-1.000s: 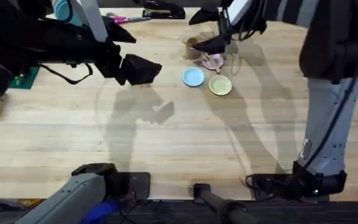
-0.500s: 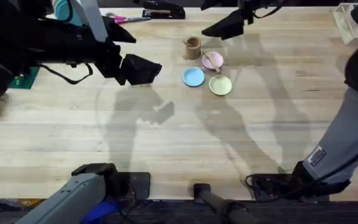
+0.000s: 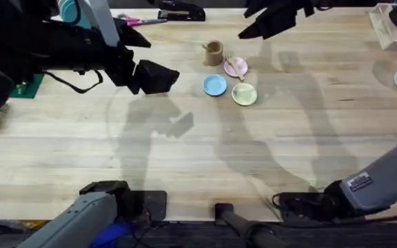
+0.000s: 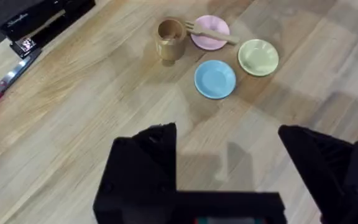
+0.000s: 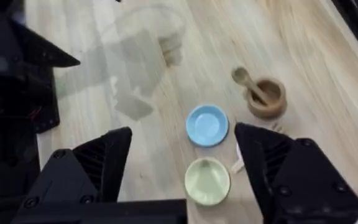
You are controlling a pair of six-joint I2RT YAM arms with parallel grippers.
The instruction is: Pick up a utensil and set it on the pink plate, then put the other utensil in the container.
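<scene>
We see the pale wooden fork [image 4: 211, 32] across the small pink plate [image 4: 211, 38] and the wooden spoon [image 5: 249, 83] upright in the brown cup [image 5: 266, 98], near the table's far edge (task looks done). Left gripper [image 4: 229, 155] and right gripper [image 5: 182, 152] both released, holding nothing; right arm nearer.

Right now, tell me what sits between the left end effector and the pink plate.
In the left wrist view, the light-blue plate lies between the left end effector and the pink plate; the rest of the gap is bare wood.
</scene>
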